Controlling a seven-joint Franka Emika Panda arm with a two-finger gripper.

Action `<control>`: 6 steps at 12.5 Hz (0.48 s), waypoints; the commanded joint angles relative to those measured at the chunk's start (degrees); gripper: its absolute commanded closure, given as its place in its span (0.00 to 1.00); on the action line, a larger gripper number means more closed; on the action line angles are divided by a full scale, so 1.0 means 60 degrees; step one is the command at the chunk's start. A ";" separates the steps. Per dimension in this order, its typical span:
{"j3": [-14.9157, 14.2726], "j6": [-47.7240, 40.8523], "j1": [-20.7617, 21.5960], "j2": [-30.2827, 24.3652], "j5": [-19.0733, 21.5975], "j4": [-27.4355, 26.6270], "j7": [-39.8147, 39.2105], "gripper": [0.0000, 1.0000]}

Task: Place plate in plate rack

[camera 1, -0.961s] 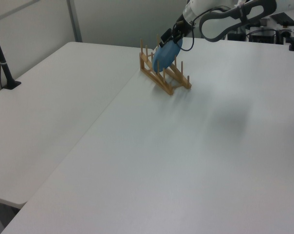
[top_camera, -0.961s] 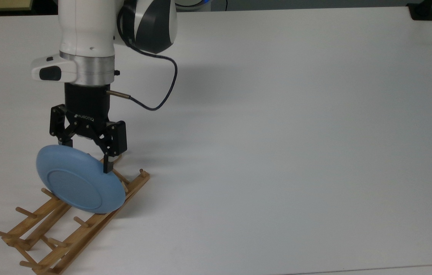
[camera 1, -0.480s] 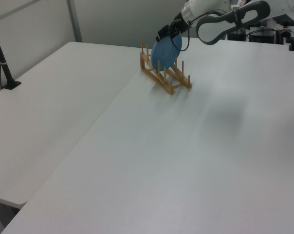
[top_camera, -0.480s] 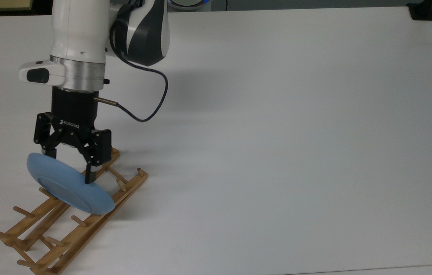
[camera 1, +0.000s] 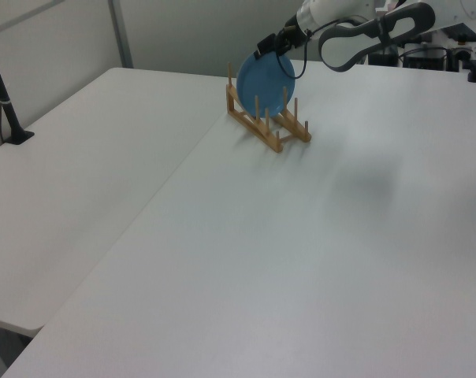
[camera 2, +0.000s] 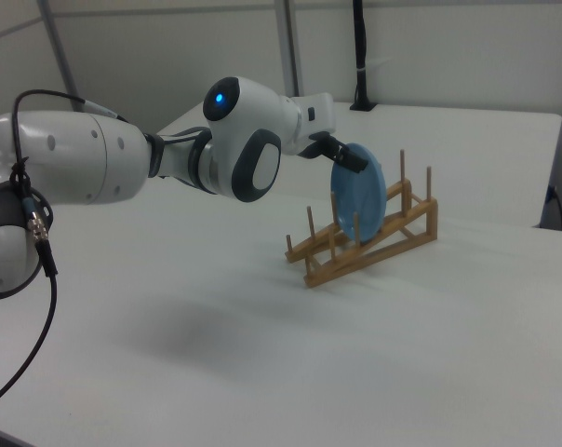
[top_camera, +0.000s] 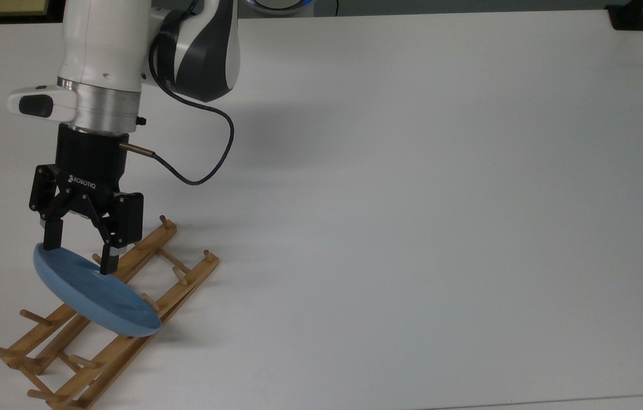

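The light-blue plate [top_camera: 94,296] stands nearly on edge between the pegs of the wooden plate rack [top_camera: 188,290], near the top view's lower left. Directly above it, my gripper [top_camera: 81,250] is tilted well over to the side and is open, one finger on each side of the plate's upper rim. From the left view, the plate [camera 1: 265,77] faces the camera, upright in the rack [camera 1: 289,130], and the gripper [camera 1: 268,49] is at its top edge. In the right view, the plate [camera 2: 358,200] sits about midway along the rack [camera 2: 393,240], below the gripper [camera 2: 351,160].
The white table [top_camera: 412,199] stretches wide to the top view's right of the rack. A black clamp [top_camera: 629,17] sits at its far right corner. A black post with a cable [camera 1: 5,94] stands at the left view's left edge.
My gripper has moved toward the top view's left. The plate has tipped from leaning, face showing, to nearly on edge among the pegs. The finger spacing looks the same.
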 commanded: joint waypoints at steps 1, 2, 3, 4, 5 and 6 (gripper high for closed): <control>-0.0147 0.0083 0.0175 -0.0055 0.0103 0.0045 0.0345 0.00; -0.0132 -0.0048 0.0247 -0.0317 0.0089 -0.0115 0.0331 0.00; -0.0089 -0.0353 0.0335 -0.0581 0.0103 -0.0479 0.0331 0.00; -0.0074 -0.0864 0.0467 -0.0917 0.0089 -0.0787 0.0331 0.00; -0.0073 -0.1667 0.0613 -0.1254 0.0088 -0.0979 0.0316 0.00; -0.0059 -0.2675 0.0716 -0.1532 0.0088 -0.1010 0.0287 0.00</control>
